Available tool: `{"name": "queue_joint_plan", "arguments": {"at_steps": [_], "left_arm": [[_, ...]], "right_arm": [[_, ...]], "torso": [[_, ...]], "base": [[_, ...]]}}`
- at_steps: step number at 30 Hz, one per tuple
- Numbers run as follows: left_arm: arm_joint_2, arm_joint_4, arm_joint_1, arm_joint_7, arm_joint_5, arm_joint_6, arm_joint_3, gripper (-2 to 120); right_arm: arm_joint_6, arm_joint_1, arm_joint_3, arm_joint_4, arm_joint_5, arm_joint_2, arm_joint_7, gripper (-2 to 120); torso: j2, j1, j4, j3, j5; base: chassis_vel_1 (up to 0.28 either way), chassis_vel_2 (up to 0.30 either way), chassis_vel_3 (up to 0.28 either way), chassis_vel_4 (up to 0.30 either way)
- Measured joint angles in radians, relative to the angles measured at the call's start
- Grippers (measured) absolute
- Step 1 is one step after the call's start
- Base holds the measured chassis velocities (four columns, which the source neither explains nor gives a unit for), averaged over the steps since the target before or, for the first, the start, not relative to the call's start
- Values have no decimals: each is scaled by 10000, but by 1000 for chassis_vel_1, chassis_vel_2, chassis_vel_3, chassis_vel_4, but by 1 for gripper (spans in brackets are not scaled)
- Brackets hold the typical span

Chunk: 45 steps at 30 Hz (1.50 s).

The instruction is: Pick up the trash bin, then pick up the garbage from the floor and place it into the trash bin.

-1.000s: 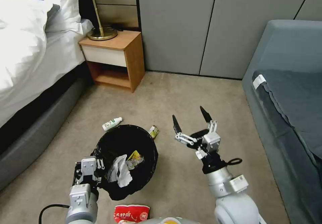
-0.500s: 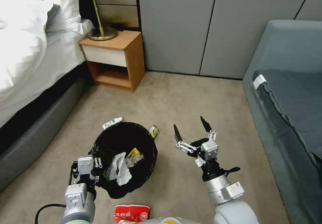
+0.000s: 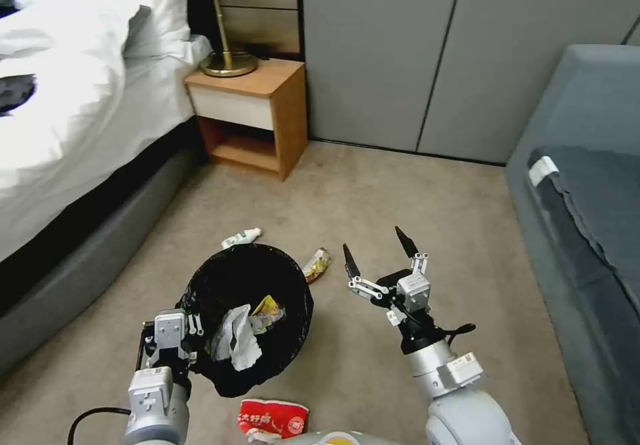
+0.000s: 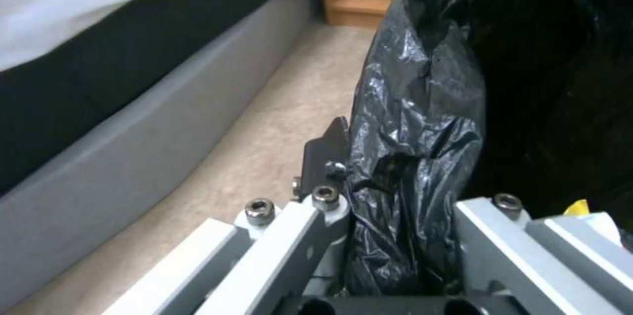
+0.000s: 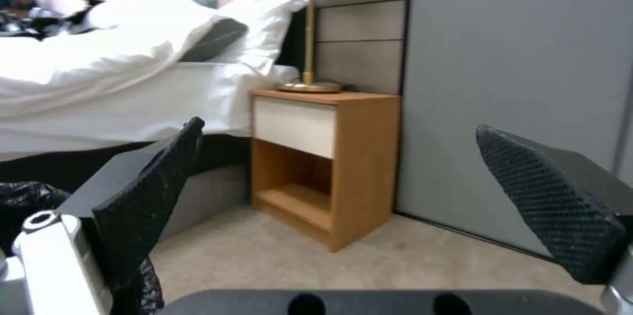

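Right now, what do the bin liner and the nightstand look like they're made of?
The liner of the trash bin looks like thin glossy black plastic film: it crinkles and catches highlights where the left gripper pinches it. The nightstand looks like matte orange-brown wood or wood-look laminate, with a smooth cream drawer front.

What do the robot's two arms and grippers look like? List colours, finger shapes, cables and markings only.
Left gripper: silver-grey metal block with visible screws, black cable looping below its wrist. Right gripper: two black pointed fingers with dimpled pads on silver linkages, black collar, grey arm with white labels.
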Motion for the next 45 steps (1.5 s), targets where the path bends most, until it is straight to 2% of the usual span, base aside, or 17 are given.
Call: {"name": "queue_joint_plan", "arguments": {"at_steps": [19,30,34,36,37,39,40,42,43,45], "left_arm": [[-76,-28,-11,5,80,-94,41,3],[-83,46,-16,-5,140,-109,88,3],[-69,67,-28,-7,142,-109,87,3],[-64,124,-33,-8,161,-110,102,3],[-64,124,-33,-8,161,-110,102,3],[-74,155,-25,-8,205,-120,140,3],[-74,155,-25,-8,205,-120,140,3],[-80,193,-30,-8,237,-125,166,3],[-80,193,-30,-8,237,-125,166,3],[-83,261,-39,-8,276,-125,166,3]], "right_arm": [[-2,176,59,13,196,-49,93,100],[-193,261,213,-71,231,-41,392,100],[-766,522,377,-193,326,-26,611,100],[-1711,1105,530,-803,582,81,861,100],[-1711,1105,530,-803,582,81,861,100],[-2733,1684,531,-1603,894,248,1182,100],[-2733,1684,531,-1603,894,248,1182,100],[-3581,2327,416,-2606,1121,503,1505,100],[-3581,2327,416,-2606,1121,503,1505,100],[-4024,2951,307,-3508,1197,669,1609,100]], "torso": [[0,0,1,0,0],[0,0,-3,0,1],[0,0,-2,0,-1],[0,0,0,0,0],[0,0,0,0,0],[0,0,-1,0,0],[0,0,-1,0,0],[-1,0,-1,0,2],[-1,0,-1,0,2],[-1,0,0,0,0]], "base": [[113,118,114,110],[17,16,13,10],[0,0,0,0],[0,0,0,0],[0,0,0,0],[0,0,0,0],[0,0,0,0],[0,0,0,0],[0,0,0,0],[0,0,0,0]]}}
